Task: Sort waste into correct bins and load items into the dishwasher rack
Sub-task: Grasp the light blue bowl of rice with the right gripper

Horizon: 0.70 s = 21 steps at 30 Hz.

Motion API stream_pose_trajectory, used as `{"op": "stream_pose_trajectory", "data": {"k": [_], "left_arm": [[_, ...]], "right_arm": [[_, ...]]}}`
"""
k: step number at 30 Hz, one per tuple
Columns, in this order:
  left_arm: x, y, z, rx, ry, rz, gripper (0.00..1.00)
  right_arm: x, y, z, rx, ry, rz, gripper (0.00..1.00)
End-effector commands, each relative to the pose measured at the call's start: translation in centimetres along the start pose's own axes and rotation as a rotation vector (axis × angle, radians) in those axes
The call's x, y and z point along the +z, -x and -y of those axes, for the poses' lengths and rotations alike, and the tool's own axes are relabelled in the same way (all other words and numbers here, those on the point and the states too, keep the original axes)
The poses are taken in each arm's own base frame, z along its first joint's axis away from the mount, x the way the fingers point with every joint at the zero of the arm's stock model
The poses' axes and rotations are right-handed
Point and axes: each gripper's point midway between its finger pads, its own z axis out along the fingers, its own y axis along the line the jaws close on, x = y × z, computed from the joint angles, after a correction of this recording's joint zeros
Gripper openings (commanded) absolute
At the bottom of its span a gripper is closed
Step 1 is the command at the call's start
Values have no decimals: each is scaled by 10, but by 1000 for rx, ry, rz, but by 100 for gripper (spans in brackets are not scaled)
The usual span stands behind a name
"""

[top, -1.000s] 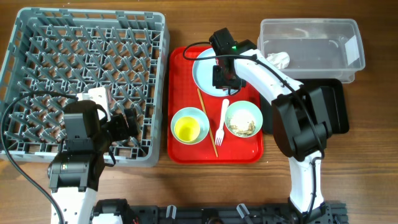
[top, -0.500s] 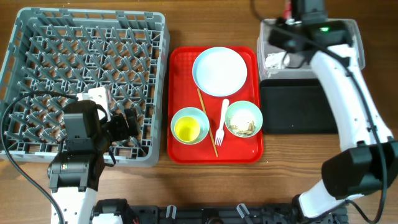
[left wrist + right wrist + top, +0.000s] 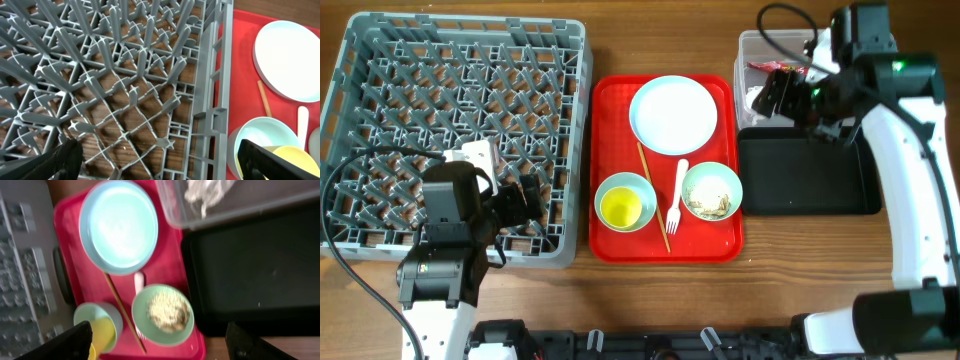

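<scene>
Waste step: wrapper [image 3: 772, 67], napkin [image 3: 757, 98] in far-right tub [image 3: 745, 45]; your right gripper [image 3: 782, 96] above, spread wide, empty. Next, likely: grip rice bowl [image 3: 711, 191] rim, tip into black tray [image 3: 810, 180]. Your left gripper [image 3: 525, 203] spread, idle.

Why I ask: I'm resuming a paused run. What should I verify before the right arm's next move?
1. Right gripper empty: ok, fingers wide apart, nothing between them.
2. Red crinkly snack wrapper inside the clear plastic rectangular tub: ok.
3. Crumpled white napkin in that tub: ok.
4. Beige rice-like food scraps binned: not ok, they lie in a pale-blue bowl on the flat red tray.
5. Black rectangular tray ready for scraps: ok, nothing seen in it.
6. Left gripper out of the way: ok, open over the large grey plastic dishwasher rack.
</scene>
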Motion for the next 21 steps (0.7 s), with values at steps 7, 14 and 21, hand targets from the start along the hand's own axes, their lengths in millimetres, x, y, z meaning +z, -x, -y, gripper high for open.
{"op": "stream_pose_trajectory", "data": {"k": [7, 14, 21], "left_arm": [[-4, 6, 1, -11, -9, 14, 100], [-4, 5, 1, -11, -8, 12, 100], [-4, 5, 1, -12, -9, 11, 100]], "right_arm": [[117, -112, -59, -217, -124, -78, 80], [204, -147, -49, -188, -239, -225, 50], [185, -137, -53, -172, -241, -212, 4]]}}
